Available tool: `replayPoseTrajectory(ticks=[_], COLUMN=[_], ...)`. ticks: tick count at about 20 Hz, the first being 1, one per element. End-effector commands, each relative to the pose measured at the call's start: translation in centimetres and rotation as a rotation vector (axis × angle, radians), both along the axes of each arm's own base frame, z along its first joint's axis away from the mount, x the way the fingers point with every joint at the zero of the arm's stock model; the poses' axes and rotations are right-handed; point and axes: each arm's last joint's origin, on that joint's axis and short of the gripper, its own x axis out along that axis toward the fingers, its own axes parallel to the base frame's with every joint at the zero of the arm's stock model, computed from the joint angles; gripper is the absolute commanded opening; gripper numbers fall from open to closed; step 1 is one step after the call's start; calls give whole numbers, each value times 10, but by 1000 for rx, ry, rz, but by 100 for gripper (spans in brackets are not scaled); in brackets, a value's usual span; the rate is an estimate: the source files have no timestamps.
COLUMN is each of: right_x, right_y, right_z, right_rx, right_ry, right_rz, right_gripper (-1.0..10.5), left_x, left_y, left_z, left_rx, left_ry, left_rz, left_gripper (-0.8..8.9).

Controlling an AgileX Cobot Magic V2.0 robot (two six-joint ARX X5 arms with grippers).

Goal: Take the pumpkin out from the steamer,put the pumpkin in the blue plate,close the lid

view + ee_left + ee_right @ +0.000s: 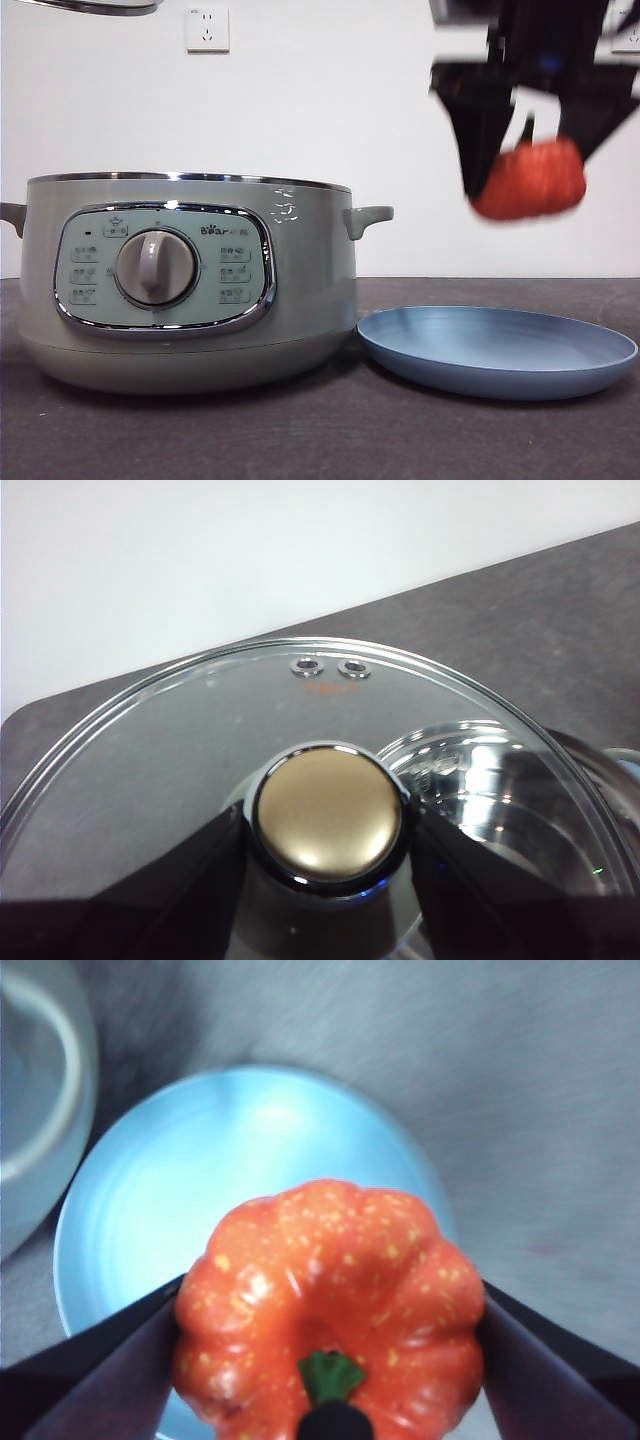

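Now the pumpkin (pixel 530 180) is held aloft over the blue plate (pixel 497 352).

It is clamped between the two jaws of the right hand (pixel 330 1360), stem towards the wrist, with the plate directly beneath on the counter (pixel 200 430) and clear of the fruit. The lid (pixel 200 740) is gripped by its knob (pixel 326 811) in the closed left hand (pixel 330 860), raised above the steamer (pixel 185 285), whose open bowl shows through the glass below that hand.
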Motion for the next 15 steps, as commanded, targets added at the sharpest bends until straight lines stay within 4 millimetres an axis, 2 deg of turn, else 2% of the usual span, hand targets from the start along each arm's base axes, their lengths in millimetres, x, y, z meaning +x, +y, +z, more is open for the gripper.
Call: replayPoseTrajectory(ticks=[1,4,9,10,14,15], right_x=[1,5,18,19,20,20], right_y=[0,3,6,7,5,5], right_z=[-30,-56,-84,-89,-92,-92], right_rx=[72,103,65,57,57,59], right_ry=[25,40,96,110,127,130], right_rz=[27,44,41,39,17,7], right_gripper=[-1,2,12,54,485,537], left_x=[1,4,8,8,8,8], left_y=[-1,-2,-5,-5,-5,-5], left_z=[8,7,6,6,6,6], left_rx=[-23,-21,-24,-24,-24,-24], left_ry=[-59,-55,-43,-44,-43,-43], left_rz=[-2,-2,-26,-26,-26,-26], left_gripper=[-9,-9,-9,-9,-9,-9])
